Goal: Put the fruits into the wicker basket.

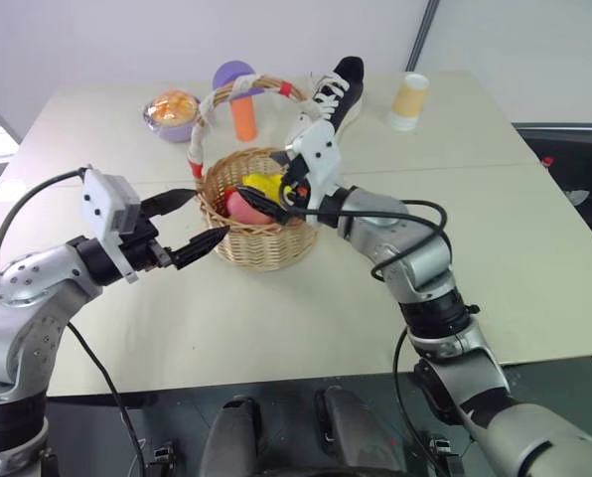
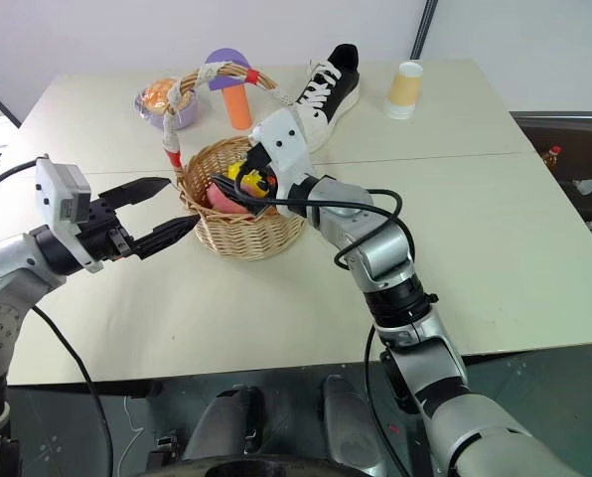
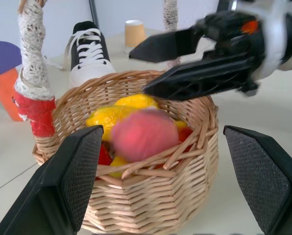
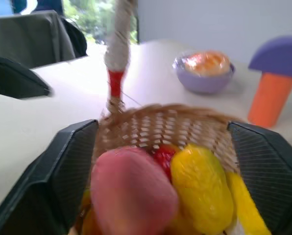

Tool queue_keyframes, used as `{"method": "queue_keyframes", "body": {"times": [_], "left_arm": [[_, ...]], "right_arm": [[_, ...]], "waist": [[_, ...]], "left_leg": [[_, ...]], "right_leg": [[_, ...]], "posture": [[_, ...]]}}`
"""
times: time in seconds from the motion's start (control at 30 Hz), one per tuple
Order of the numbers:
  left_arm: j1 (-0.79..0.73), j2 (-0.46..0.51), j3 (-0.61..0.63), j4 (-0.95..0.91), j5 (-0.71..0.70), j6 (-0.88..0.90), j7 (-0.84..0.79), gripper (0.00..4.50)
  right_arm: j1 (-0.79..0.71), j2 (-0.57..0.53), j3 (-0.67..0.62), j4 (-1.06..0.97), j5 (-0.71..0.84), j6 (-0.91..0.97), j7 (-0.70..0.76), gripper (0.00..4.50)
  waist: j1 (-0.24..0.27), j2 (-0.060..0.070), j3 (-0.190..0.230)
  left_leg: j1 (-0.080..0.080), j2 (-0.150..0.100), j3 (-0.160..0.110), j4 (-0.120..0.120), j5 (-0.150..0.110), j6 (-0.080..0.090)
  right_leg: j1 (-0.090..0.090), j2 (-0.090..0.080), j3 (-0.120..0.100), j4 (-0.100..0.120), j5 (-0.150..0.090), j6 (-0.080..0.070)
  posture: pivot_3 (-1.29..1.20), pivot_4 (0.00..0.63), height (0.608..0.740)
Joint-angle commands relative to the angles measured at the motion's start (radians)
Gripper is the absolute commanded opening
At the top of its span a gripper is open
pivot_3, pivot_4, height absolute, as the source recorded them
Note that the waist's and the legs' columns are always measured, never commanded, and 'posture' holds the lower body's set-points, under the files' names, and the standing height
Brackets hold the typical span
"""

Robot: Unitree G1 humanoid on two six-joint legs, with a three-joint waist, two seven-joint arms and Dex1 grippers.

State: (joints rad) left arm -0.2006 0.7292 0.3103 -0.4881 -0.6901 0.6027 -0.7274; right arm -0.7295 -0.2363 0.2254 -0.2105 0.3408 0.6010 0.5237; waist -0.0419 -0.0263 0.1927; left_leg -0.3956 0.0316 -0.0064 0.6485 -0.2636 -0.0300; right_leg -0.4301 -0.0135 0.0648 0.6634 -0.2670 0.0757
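The wicker basket stands mid-table, its banded handle arching over it. Inside lie several fruits: a pink peach on top, a yellow-red mango, a yellow lemon-like one and something red lower down. My right gripper hovers just above the basket's mouth, open, with the peach resting on the pile beneath its fingers, apart from them. My left gripper stands level at the basket's left side, open and empty, one fingertip close to the wicker wall.
Behind the basket stand an orange-stemmed, purple-capped mushroom shape, a small purple bowl holding something orange, a black and white shoe and a paper cup. The table's front edge runs close to me.
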Motion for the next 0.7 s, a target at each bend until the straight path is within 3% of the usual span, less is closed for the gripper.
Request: {"method": "queue_keyframes", "body": {"times": [0.03,0.13,0.23,0.43,0.67,0.7], "left_arm": [[-0.026,-0.005,-0.001,-0.006,-0.013,-0.009,0.007,4.22],[-0.041,-0.012,-0.022,0.007,-0.013,-0.011,0.004,4.22],[-0.057,-0.020,-0.040,0.021,-0.011,-0.010,0.001,4.22],[-0.090,-0.033,-0.067,0.041,-0.007,-0.013,-0.002,4.22],[-0.108,-0.051,-0.081,0.031,-0.011,-0.011,0.017,4.22],[-0.106,-0.055,-0.080,0.024,-0.013,-0.009,0.023,4.22]], "right_arm": [[0.079,-0.094,-0.067,-0.180,0.081,-0.015,0.117,4.44],[0.175,-0.183,-0.150,-0.255,0.154,0.030,0.156,4.44],[0.216,-0.196,-0.211,-0.233,0.161,0.063,0.097,4.44],[0.135,-0.057,-0.211,0.018,0.041,-0.016,-0.086,4.44],[0.024,0.062,-0.218,0.308,-0.004,-0.170,-0.105,4.44],[0.013,0.070,-0.223,0.339,-0.007,-0.190,-0.104,4.21]], "waist": [[0.001,0.000,0.000],[0.000,0.000,0.000],[-0.005,0.000,0.000],[-0.023,0.000,0.000],[-0.026,0.000,0.000],[-0.027,0.000,0.000]], "left_leg": [[0.000,0.000,0.000,0.000,0.000,0.000],[0.001,0.000,0.000,0.001,0.000,0.000],[0.003,-0.001,0.001,0.001,0.000,0.000],[0.005,0.000,0.001,0.000,0.000,0.000],[0.003,0.000,0.001,0.000,0.000,0.000],[0.003,-0.001,0.001,0.000,0.000,0.000]], "right_leg": [[0.000,0.000,0.000,0.000,0.000,0.000],[0.001,0.000,0.000,0.000,0.000,0.000],[0.002,0.001,0.001,0.000,0.000,0.000],[0.002,0.006,0.002,0.002,0.000,-0.001],[0.002,0.003,0.002,0.001,0.000,0.000],[0.002,0.002,0.002,0.000,0.000,0.000]], "posture": [[0.00,0.150,0.740],[0.00,0.150,0.740],[0.00,0.150,0.740],[0.00,0.150,0.740],[0.00,0.150,0.740],[0.00,0.150,0.740]]}}
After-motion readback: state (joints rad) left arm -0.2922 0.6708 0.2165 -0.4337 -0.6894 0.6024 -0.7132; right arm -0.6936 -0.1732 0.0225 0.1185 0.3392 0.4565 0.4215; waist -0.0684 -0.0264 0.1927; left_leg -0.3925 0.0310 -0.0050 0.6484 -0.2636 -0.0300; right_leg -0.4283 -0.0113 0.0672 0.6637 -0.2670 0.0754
